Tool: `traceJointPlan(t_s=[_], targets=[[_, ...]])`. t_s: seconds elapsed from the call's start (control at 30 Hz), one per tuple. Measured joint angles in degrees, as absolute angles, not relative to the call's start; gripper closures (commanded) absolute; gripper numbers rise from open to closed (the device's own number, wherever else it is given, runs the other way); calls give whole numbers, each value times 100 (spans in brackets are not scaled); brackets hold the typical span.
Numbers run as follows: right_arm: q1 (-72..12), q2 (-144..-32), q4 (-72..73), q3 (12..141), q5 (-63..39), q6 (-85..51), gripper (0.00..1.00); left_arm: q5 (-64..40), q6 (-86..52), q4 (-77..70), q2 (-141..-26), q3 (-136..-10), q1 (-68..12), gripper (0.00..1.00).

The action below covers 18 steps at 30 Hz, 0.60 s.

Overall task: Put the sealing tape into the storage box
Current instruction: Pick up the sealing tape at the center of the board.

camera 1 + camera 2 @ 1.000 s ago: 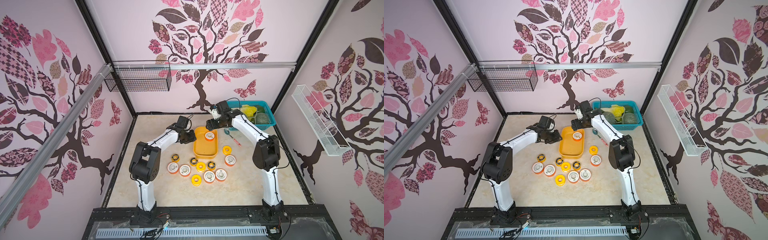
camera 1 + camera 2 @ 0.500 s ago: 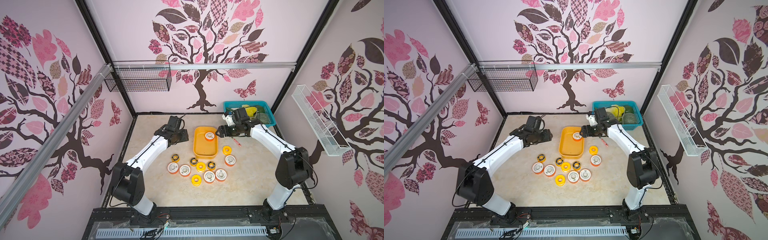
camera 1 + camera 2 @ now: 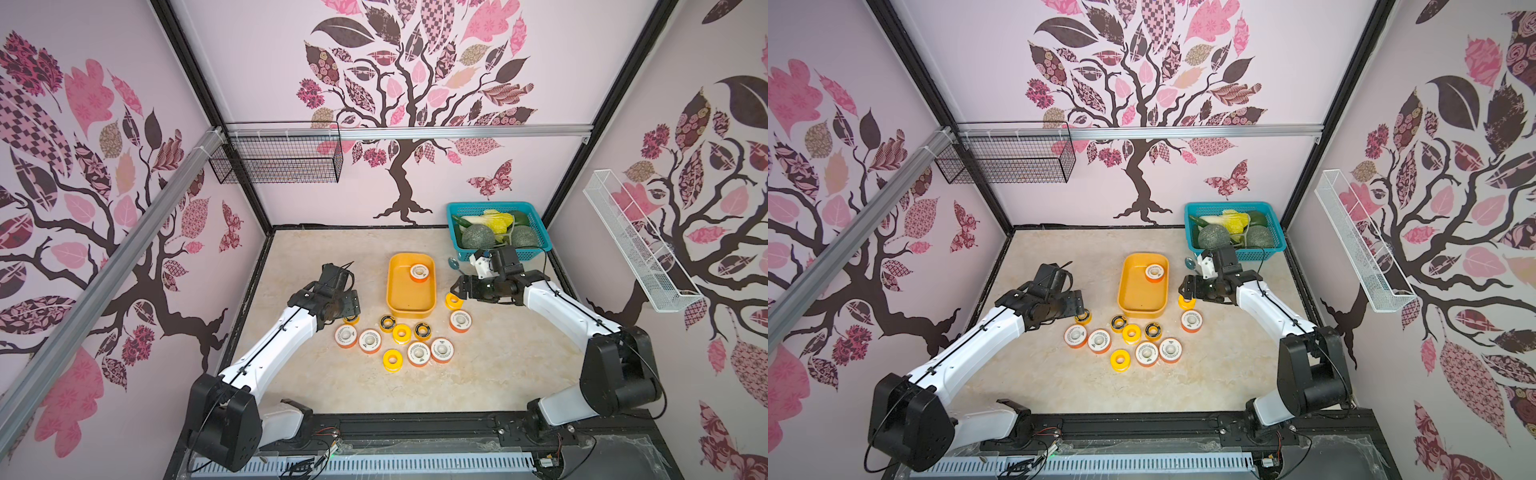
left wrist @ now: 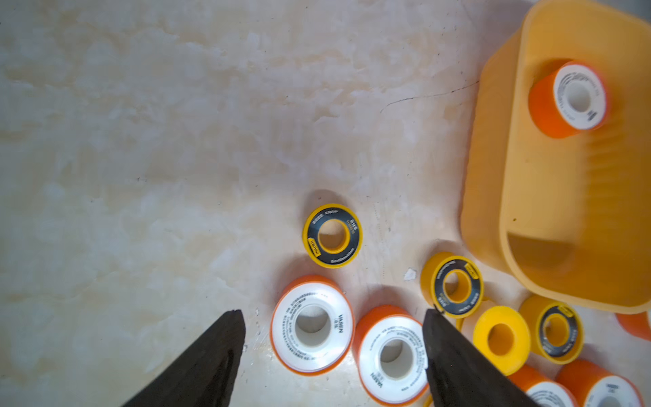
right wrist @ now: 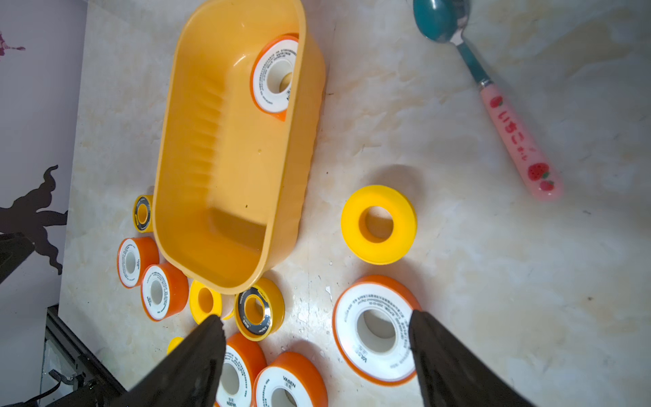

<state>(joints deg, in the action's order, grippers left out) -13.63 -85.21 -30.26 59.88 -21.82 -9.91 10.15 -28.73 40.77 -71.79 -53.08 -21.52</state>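
The yellow-orange storage box [image 3: 391, 291] [image 3: 1123, 291] [image 4: 493, 197] [image 5: 169, 148] stands mid-table with one white-faced, orange-rimmed sealing tape spool [image 3: 419, 272] [image 3: 1155, 272] [image 4: 570, 98] [image 5: 274, 75] inside. Several more spools lie in front of it [image 3: 401, 333] [image 3: 1132, 333]. My left gripper [image 3: 352, 305] [image 3: 1077, 306] [image 4: 331, 313] hangs open and empty at the cluster's left end, above two white-faced spools [image 4: 311, 324]. My right gripper [image 3: 456, 289] [image 3: 1185, 286] [image 5: 315, 317] is open and empty to the right of the box, above a yellow spool [image 5: 378, 223] and a white-faced one [image 5: 375, 329].
A teal spoon with a pink handle [image 3: 453, 262] [image 5: 493, 102] lies right of the box. A teal basket of vegetables [image 3: 536, 245] stands at the back right. A black wire basket [image 3: 278, 160] and a white one [image 3: 640, 245] hang on the walls.
Both arms have drawn back from the box toward the front. The left gripper has opened and now hangs over the spools; the right has moved to the box's right side.
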Motion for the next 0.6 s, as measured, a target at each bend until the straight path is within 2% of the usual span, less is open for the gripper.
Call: traceJointPlan(t_s=[0.3,0.6], targets=[[-1358,-8523,-2906,5828,-2375,-1013,13,799,-2965,3977,-7293,-4650,-2143,12],[-1358,-8523,-2812,5828,-2497,-1031,13,593,-2958,3802,-7728,-4580,-2143,11]])
